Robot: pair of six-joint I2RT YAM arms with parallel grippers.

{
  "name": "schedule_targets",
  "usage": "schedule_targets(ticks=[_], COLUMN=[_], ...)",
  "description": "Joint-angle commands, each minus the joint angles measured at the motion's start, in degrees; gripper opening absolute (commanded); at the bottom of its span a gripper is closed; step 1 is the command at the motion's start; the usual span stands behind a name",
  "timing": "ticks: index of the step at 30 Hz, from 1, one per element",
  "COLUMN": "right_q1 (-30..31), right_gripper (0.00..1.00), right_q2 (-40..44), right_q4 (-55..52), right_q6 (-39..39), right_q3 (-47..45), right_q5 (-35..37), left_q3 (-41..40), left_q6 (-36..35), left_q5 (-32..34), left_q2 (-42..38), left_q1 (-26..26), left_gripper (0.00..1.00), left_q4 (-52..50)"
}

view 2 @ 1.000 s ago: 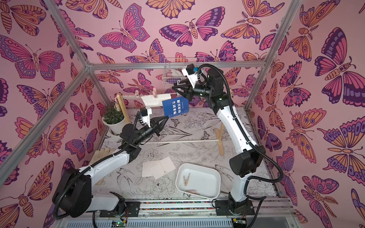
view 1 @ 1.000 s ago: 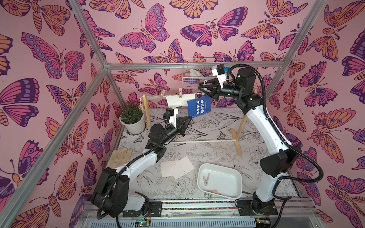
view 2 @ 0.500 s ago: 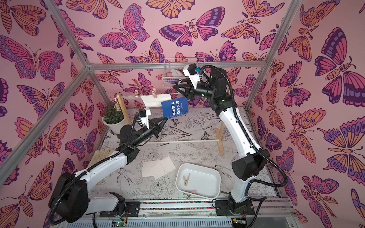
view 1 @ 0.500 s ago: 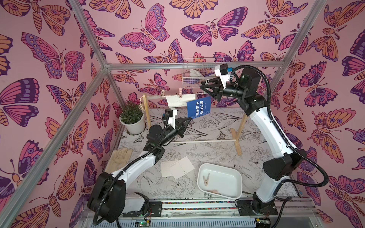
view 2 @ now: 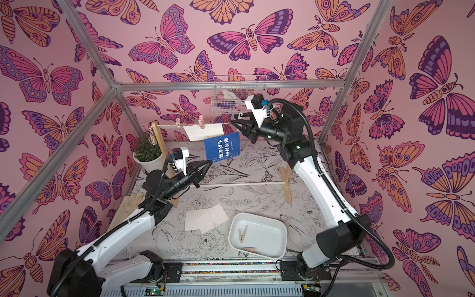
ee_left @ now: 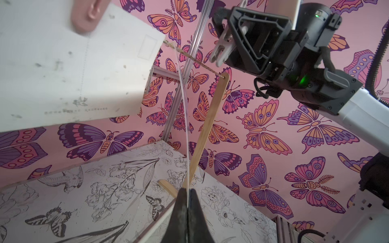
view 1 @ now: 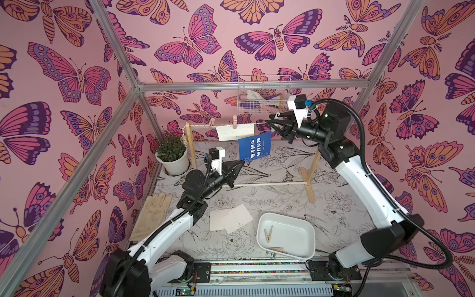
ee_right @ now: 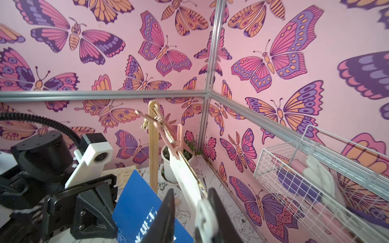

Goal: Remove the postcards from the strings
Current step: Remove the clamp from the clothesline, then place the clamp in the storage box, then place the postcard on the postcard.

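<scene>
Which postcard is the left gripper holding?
The blue postcard with white characters, pinched at its lower corner by the left gripper. The white postcard hangs pinned to the string; two other postcards lie on the table.

My right claw [view 1: 271, 123], clip [ee_right: 205, 214] pinched, sits at the string, with open room between it and the basket behind. Under the string the white card [view 1: 235, 132] and blue card [view 1: 254, 147] block the middle; toward the right post [view 1: 314, 164] the gap is open. The pot [view 1: 174, 164] crowds the left post [view 1: 191, 146].
</scene>
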State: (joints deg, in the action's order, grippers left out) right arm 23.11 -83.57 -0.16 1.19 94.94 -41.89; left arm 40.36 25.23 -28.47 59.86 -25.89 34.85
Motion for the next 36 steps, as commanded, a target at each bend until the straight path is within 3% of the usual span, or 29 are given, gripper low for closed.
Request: schedule_targets(ticks=[1,5,9,12,17,21,27,36], right_q1=[1.05,2.81,5.77,8.43,12.41,18.95,25.79,26.9], right_gripper=[0.05,0.05,0.06,0.07,0.06,0.05,0.03,0.05], right_q2=[8.76,16.86,23.5,27.94,32.46,33.65,31.81,30.13], right_q4=[7.69,7.02,0.29,-7.75,-21.76,-27.9,-29.72,-27.46], right_q6=[-5.86,-9.85,-10.72,-10.63,-13.32,-15.77,-17.72,-18.18], right_q3=[-8.51,-19.04,-26.09,-30.31,-35.72,-41.87,-49.35,-54.98], right_q5=[8.5,12.75,13.32,15.69,17.41,22.83,26.47,29.27], left_q3=[-1.66,0.05,6.16,7.24,2.16,-1.66,-2.93,-3.15], left_q6=[3.37,6.26,4.43,4.79,12.28,15.29,14.89,16.98], left_q5=[1.23,1.5,-1.5,-3.02,-3.06,-3.48,2.68,8.34], left_q2=[-7.32,-15.58,-16.76,-17.91,-21.54,-22.67,-20.99,-20.39], left_q1=[-0.21,-0.21,-0.21,-0.21,-0.19,-0.21,-0.17,-0.04], left_gripper=[0.0,0.0,0.0,0.0,0.0,0.0,0.0,0.0], left_q4=[-15.32,-39.17,-65.7,-75.27,-81.1,-85.02,-87.04,-85.9])
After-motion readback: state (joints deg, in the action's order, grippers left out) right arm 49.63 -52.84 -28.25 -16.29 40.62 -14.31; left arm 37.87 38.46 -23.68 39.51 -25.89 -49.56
